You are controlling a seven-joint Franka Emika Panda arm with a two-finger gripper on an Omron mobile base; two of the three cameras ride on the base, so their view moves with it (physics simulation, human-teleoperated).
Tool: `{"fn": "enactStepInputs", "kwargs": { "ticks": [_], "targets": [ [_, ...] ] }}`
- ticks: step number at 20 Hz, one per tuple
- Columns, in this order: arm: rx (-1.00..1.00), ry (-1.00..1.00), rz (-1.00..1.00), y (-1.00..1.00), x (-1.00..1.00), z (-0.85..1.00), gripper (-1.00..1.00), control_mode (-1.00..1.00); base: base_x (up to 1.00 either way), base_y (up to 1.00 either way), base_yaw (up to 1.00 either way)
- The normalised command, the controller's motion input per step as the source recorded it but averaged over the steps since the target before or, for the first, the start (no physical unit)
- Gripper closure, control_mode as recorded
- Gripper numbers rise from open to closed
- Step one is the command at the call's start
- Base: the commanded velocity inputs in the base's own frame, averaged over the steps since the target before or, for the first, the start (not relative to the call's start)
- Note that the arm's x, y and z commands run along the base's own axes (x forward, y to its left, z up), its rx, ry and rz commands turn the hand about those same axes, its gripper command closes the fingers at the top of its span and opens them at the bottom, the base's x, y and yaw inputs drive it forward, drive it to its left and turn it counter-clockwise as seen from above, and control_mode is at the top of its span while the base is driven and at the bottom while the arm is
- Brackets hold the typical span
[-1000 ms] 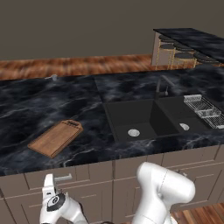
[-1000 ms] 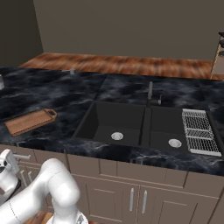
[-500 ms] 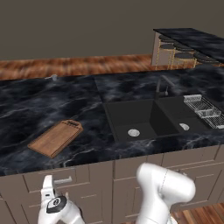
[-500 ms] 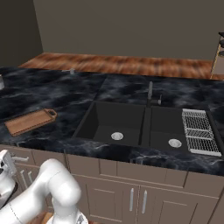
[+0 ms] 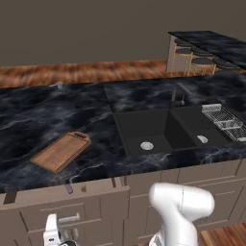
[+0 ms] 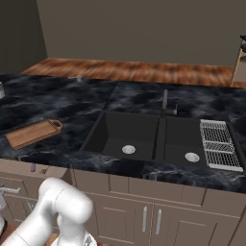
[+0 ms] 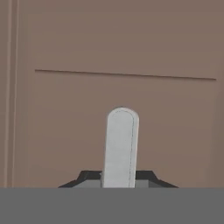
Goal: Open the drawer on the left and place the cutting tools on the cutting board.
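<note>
Down low at the cabinet front now, gripper [image 7: 119, 186] pressed right up against the taupe panel of the drawer [image 5: 67, 216], fingers clenched on the silver bar handle [image 7: 120, 146], which runs up from between the dark fingertips in the hand view. Seen from the left base view, handle [image 5: 69, 219] just beside the white hand at the lower left, drawer front under the counter edge, drawn out a little with its light taupe inside showing along its top. Something small and purple [image 5: 69, 189] peeking from inside near the middle of the drawer's top edge; too small to tell what it is. Up on the black marble counter [image 5: 57, 110], cutting board [image 5: 61, 151] lying flat near the front edge, angled, notched handle end pointing away toward the sink, nothing on it. Same board [image 6: 33, 133] at the left of the right base view, close to the counter's front edge. Double black sink [image 6: 144, 137] to the right of the board, well apart from it, with a wire rack [image 6: 218, 144] in the basin at its far right side.
</note>
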Motion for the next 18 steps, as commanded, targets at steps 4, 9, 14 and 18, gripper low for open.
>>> {"fn": "enactStepInputs", "kwargs": {
  "ticks": [4, 9, 14, 18],
  "targets": [
    [0.0, -0.03, 0.06, -0.24, -1.0, -0.26, 1.0, -1.0, 0.0, 0.0, 0.0],
    [0.0, -0.02, 0.04, -0.19, -1.0, -0.25, 1.0, -1.0, 0.0, 0.0, 0.0],
    [0.0, 0.0, 0.01, -0.05, -1.0, -0.17, 1.0, -1.0, 0.0, 0.0, 0.0],
    [0.0, 0.0, 0.0, 0.0, -0.31, -0.01, 1.0, -1.0, 0.0, 0.0, 0.0]
  ]
}}
